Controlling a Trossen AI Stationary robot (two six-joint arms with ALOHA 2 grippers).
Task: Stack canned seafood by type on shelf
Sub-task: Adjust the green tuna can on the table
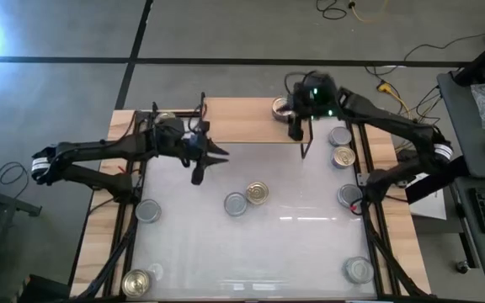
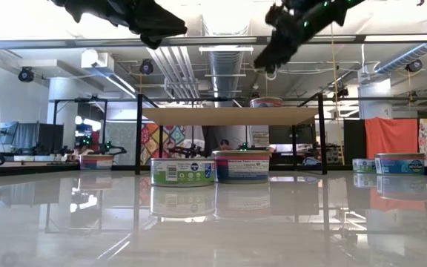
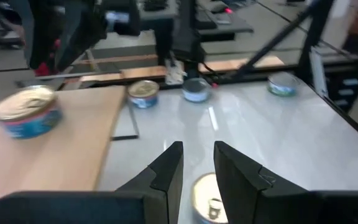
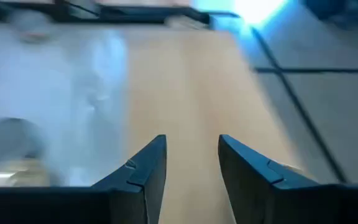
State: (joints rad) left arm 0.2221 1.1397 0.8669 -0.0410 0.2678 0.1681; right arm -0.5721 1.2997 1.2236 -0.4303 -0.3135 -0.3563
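One round gold-topped tin (image 1: 282, 107) sat upright on the low light-wood shelf (image 1: 242, 122), the right gripper (image 1: 295, 133) beside it, jaws parted, empty.

You see the shelf (image 1: 242, 122), a light-wood board on thin black legs, at the table's far edge, under the right gripper (image 1: 296, 135). One tin (image 1: 281, 107) stands upright on it, gold-topped with a blue band, just beside that gripper. Two tins lie touching mid-table, near the left gripper (image 1: 211, 160): a gold tin (image 1: 258, 194) and a silver tin (image 1: 236, 204). Two more tins (image 1: 341, 145) sit in a line close to the right gripper. Further ones (image 1: 147, 210) rest along the table's edges, well apart from both grippers.
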